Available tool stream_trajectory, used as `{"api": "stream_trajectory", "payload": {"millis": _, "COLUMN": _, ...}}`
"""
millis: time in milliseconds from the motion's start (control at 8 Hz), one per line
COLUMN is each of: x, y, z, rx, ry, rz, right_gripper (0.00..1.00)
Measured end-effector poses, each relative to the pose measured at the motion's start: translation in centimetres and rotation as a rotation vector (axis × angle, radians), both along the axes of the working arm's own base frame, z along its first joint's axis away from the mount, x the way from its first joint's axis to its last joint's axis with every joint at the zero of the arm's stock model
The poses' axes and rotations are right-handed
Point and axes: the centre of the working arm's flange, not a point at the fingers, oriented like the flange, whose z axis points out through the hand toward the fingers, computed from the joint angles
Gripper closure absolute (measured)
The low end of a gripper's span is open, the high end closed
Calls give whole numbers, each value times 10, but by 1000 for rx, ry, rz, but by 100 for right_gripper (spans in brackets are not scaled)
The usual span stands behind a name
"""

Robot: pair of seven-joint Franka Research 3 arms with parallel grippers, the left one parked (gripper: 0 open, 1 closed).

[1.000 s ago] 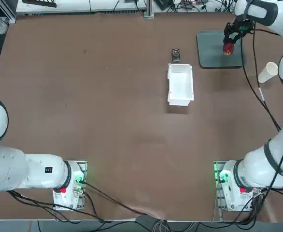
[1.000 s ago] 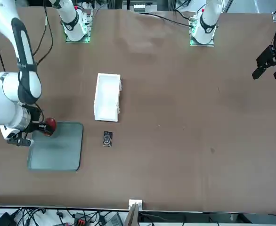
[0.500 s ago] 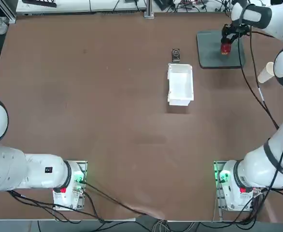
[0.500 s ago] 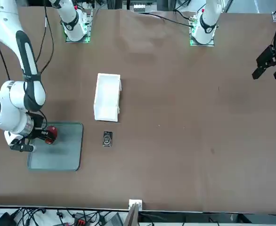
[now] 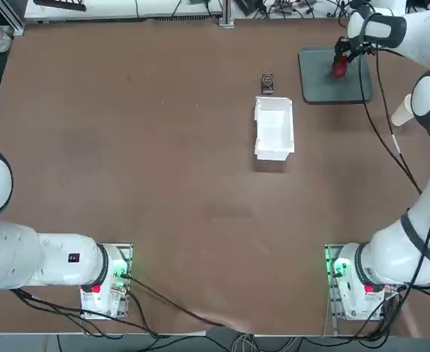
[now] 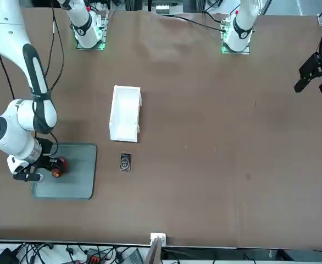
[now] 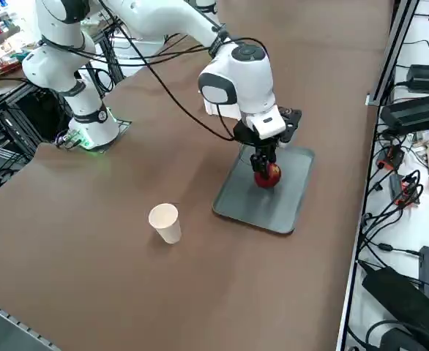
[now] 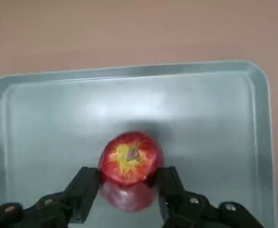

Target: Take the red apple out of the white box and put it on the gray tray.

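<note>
Brown tabletop: at one o'clock, the gray tray [image 5: 325, 84] bears the red apple [image 8: 129, 164], the right gripper [image 8: 128, 190] straddling it; whether its fingers pinch it I cannot tell.

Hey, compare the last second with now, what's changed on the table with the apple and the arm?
The right pincer carried the red apple down over the gray tray to its surface. Its fingers now flank the apple and look to be just loosening. The white box, the small dark item beside it and the paper cup stayed put.
</note>
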Motion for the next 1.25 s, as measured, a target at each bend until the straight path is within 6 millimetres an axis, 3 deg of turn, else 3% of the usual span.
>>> {"api": "stream_trajectory", "payload": {"millis": 125, "x": 1, "y": 0, "z": 1, "rx": 0, "ry": -4, "rz": 0, "right_gripper": 5}}
{"api": "stream_trajectory", "payload": {"millis": 250, "x": 1, "y": 0, "z": 2, "rx": -1, "ry": -5, "rz": 1, "right_gripper": 0}}
{"api": "stream_trajectory", "payload": {"millis": 750, "x": 2, "y": 0, "z": 6, "rx": -1, "ry": -9, "rz": 4, "right_gripper": 0}}
{"api": "stream_trajectory", "payload": {"millis": 1000, "x": 2, "y": 1, "z": 26, "rx": 3, "ry": 9, "rz": 7, "right_gripper": 0}}
{"api": "stream_trajectory", "payload": {"millis": 1250, "x": -4, "y": 4, "z": 61, "rx": 10, "ry": 52, "rz": 11, "right_gripper": 0}}
